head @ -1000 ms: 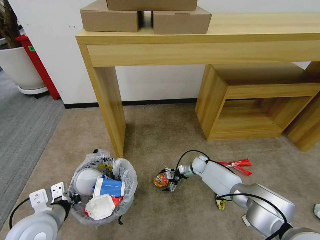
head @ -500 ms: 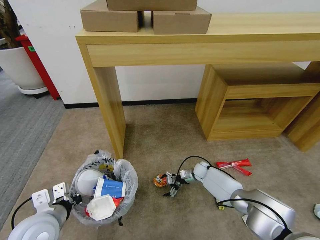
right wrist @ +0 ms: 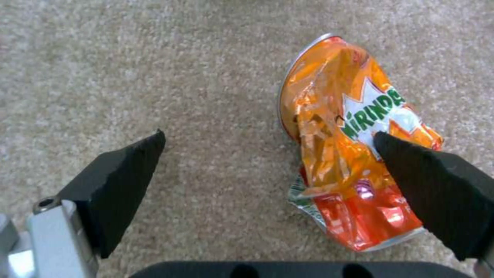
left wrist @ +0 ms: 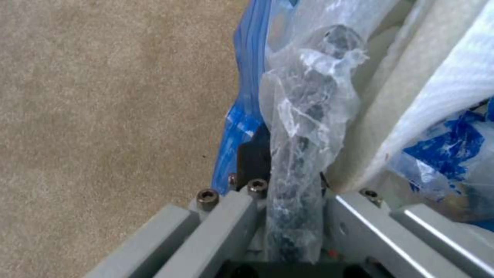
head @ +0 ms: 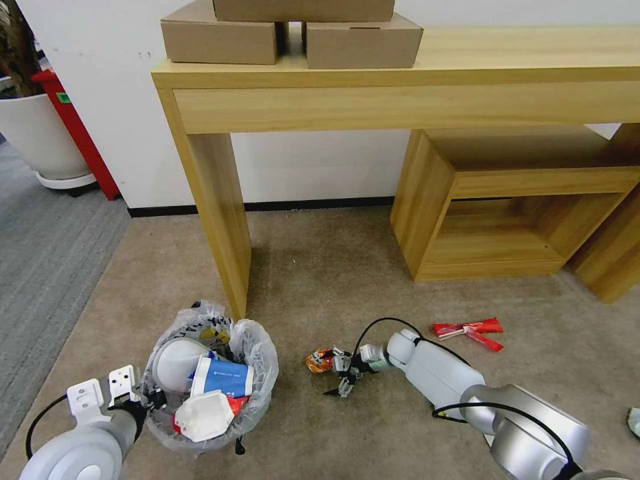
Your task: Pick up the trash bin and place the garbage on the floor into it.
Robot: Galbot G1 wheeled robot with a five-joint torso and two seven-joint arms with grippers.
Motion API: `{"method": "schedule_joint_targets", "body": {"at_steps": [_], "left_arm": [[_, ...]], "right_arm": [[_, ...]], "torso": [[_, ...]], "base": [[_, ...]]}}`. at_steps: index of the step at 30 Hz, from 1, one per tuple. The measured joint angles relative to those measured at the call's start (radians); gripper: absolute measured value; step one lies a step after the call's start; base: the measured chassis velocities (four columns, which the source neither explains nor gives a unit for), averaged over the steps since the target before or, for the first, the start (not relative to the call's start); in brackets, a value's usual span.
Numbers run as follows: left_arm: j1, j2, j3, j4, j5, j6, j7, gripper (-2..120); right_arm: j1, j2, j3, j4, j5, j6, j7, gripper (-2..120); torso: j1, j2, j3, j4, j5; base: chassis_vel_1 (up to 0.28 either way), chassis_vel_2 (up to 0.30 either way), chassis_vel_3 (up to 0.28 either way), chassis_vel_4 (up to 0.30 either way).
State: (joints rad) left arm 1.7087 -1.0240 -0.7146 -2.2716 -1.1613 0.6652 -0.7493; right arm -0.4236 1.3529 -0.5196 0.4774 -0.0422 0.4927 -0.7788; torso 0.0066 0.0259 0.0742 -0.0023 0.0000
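- Right now the right gripper [head: 341, 377] sits low over the beige carpet [head: 320, 280], its black pads spread wide; one pad [right wrist: 437, 185] overlaps the crushed orange Mirinda can [right wrist: 355, 143], the other [right wrist: 121, 170] stands well clear on bare pile.
- To do this step well, I judge the gripper should shift sideways until the can lies between both pads, then settle down to the carpet before closing; as it stands, closing would likely clip only the can's edge.
- Crumpled thin metal probably gives under pressure, so a grip across the flattened body looks safer than one on the shiny rim.
- Meanwhile the left gripper [head: 143, 398] is pinched on the rim of the trash bin [head: 208, 377], the crinkly liner [left wrist: 303, 127] caught between its fingers; whether the bin rests on the carpet or hangs just above it, I cannot tell.
- Inside the bin lie a white slipper [head: 175, 361], a blue carton [head: 220, 377] and crumpled white paper [head: 202, 415].
- Red wrappers [head: 470, 330] lie on the carpet beyond the right arm, not yet collected.
- Short-pile carpet gives the pads little room to slide under flat litter.
- Around it stand a wooden console table [head: 400, 87] bearing cardboard boxes [head: 293, 33], a low wooden shelf unit [head: 513, 207], grey striped carpet [head: 47, 247] and a white planter [head: 37, 137].
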Motion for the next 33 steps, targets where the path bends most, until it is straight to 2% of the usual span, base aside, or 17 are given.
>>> {"method": "schedule_joint_targets", "body": {"at_steps": [33], "left_arm": [[-0.022,-0.006,0.035,0.023,0.038,-0.001,0.024,0]], "right_arm": [[0.000,-0.049,0.016,0.037,0.024,0.001,0.046,99]], "torso": [[0.000,0.000,0.000,0.0000,0.0001]], "base": [[0.000,0.000,0.000,0.000]]}}
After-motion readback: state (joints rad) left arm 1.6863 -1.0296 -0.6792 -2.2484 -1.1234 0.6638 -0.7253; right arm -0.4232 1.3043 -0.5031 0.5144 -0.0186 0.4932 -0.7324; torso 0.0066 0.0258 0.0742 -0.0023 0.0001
